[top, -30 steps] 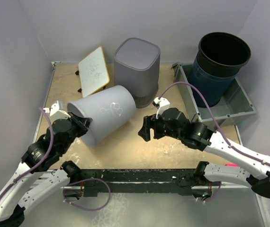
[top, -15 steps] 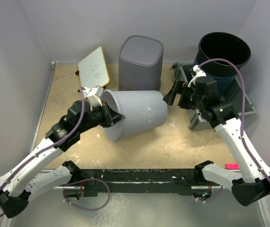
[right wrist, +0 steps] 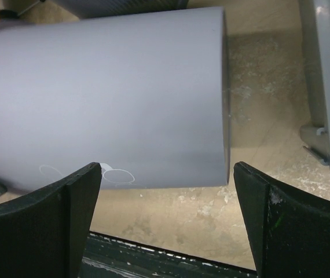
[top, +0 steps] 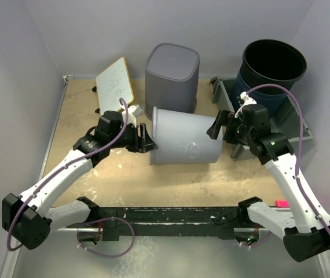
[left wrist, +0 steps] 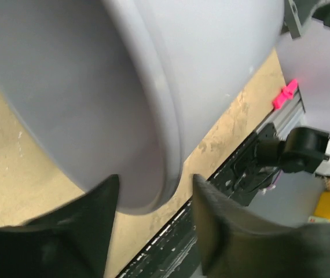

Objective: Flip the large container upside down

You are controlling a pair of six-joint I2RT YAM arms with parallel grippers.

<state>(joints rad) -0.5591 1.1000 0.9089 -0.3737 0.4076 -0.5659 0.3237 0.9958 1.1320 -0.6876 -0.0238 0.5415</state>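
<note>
The sandy, scuffed tabletop [top: 78, 110] is carrying a pale grey large container [top: 185, 145] lying on its side near the middle, a dark grey bin [top: 172, 78] standing just behind it, a small whiteboard [top: 114, 87] sitting at the back left, and a grey tray [top: 301, 119] sitting at the right.

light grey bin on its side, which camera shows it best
Top external: the whole light grey bin shows, lying on its side. Left wrist shows only a close stretch of its rim; right wrist shows its side and base end, with the rim end cut off.
</note>
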